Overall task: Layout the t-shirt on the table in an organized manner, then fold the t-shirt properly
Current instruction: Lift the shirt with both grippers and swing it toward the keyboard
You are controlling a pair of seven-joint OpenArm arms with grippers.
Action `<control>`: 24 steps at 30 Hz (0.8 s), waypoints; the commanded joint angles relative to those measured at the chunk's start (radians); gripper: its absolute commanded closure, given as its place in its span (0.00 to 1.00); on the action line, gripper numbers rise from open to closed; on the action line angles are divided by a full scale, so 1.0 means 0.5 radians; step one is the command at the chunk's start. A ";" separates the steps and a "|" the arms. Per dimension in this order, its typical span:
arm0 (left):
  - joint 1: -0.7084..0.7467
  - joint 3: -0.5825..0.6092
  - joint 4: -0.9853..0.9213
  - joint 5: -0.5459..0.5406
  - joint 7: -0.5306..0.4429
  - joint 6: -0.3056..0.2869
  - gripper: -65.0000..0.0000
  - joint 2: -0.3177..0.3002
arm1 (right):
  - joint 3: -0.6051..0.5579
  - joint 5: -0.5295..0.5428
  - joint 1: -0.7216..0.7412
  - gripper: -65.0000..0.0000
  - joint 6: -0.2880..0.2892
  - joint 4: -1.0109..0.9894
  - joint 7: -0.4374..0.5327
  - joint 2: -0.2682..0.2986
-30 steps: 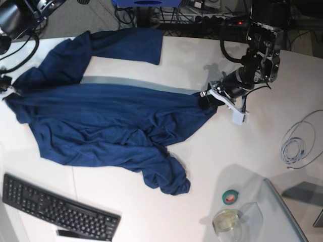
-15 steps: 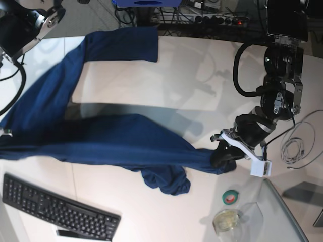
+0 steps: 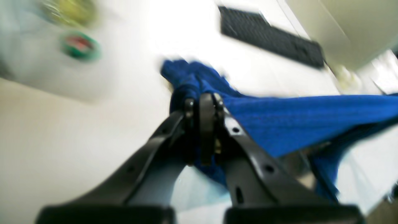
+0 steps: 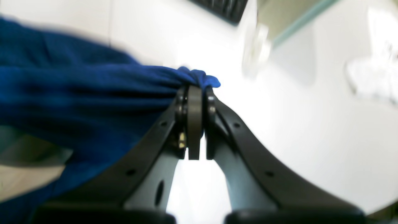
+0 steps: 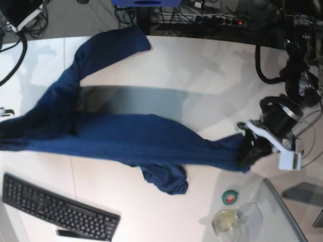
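— Judging by how it sags, the plain dark navy-blue soft cloth t-shirt (image 5: pixel 126 141) is light and limp, with no stiffness of its own. It hangs as a stretched band between the two arms, one bunched lump (image 5: pixel 164 179) drooping onto the table just beyond the black keyboard (image 5: pixel 55 209).

— And the hold?

— The left gripper (image 3: pixel 202 105) has its black jaws pressed fully together on a gathered corner of cloth. The right gripper (image 4: pixel 194 93) is the same, pinched tight on a small tuft at the other end. Cloth this soft bunches in a pinch, so I'd say hems or shoulder seams are the better places to take it: a clean edge spreads flat, a wad doesn't.

— Slippery?

— Probably not much; knit fabric should drag a little on the surface.

— The surface?

— The large white smooth tabletop (image 5: pixel 192 65) has bare room beyond the keyboard, past the shirt. Further to the keyboard's side sit a green roll of tape (image 5: pixel 231 196) and a small clear glass dish (image 5: pixel 226 220), near enough to snag a trailing sleeve. Farthest from the keyboard, one sleeve (image 5: pixel 113 43) reaches toward the table's far edge.
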 commanded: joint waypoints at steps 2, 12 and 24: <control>-0.113 -0.031 0.055 -0.021 -0.072 -0.016 1.00 -0.033 | 0.011 -0.007 0.081 1.00 -0.019 0.045 0.116 0.115; -0.414 -0.031 0.061 -0.027 -0.088 -0.031 1.00 0.209 | 0.005 -0.007 0.366 1.00 -0.019 0.045 0.402 0.253; -0.917 0.217 0.052 -0.030 -0.088 -0.031 1.00 0.123 | -0.007 -0.020 0.728 1.00 -0.019 0.054 0.390 0.677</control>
